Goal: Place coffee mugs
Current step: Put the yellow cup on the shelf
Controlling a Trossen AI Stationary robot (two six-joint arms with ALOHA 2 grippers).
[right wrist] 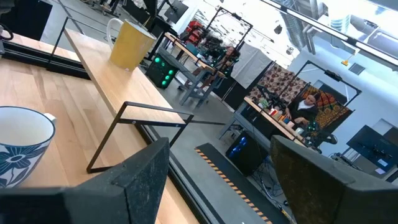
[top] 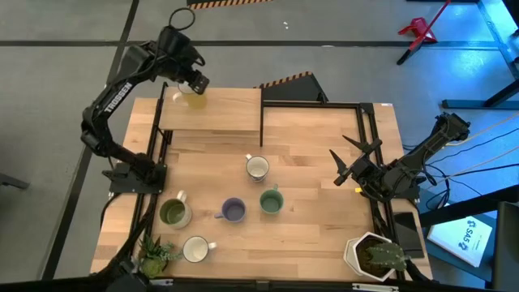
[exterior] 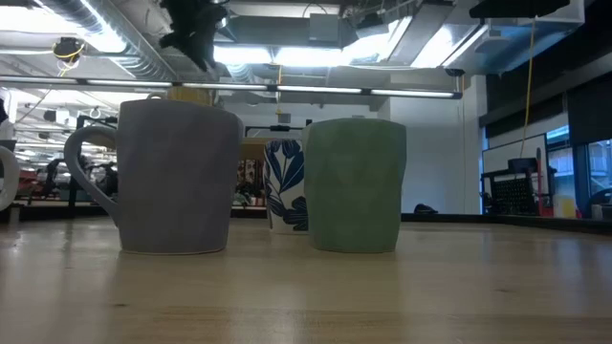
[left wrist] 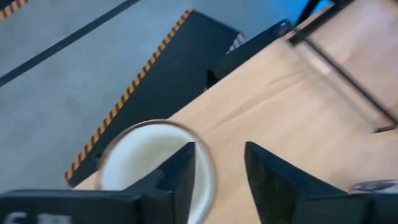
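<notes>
The pale yellow mug [top: 192,98] [right wrist: 130,43] stands upright on its base on the raised wooden shelf [top: 227,109] at the table's far left. My left gripper [top: 197,83] [left wrist: 221,168] hovers open right above it. One finger is over the mug's white inside [left wrist: 143,158] and the other is outside the rim; no touch shows. On the table stand a white mug with blue leaves [top: 257,168] [exterior: 285,186], a sage green mug [top: 271,201] [exterior: 356,184], a purple-blue mug [top: 233,211] [exterior: 177,177], an olive green mug [top: 174,212] and a cream mug [top: 196,249]. My right gripper [top: 339,166] [right wrist: 217,162] waits open at the table's right.
A black metal leg frame [top: 261,122] holds up the shelf's right end, and another frame runs along the table's far and right sides. A white plant pot [top: 373,255] sits at the near right corner and a small green plant [top: 154,253] at the near left. Bare wood lies between the mugs and my right gripper.
</notes>
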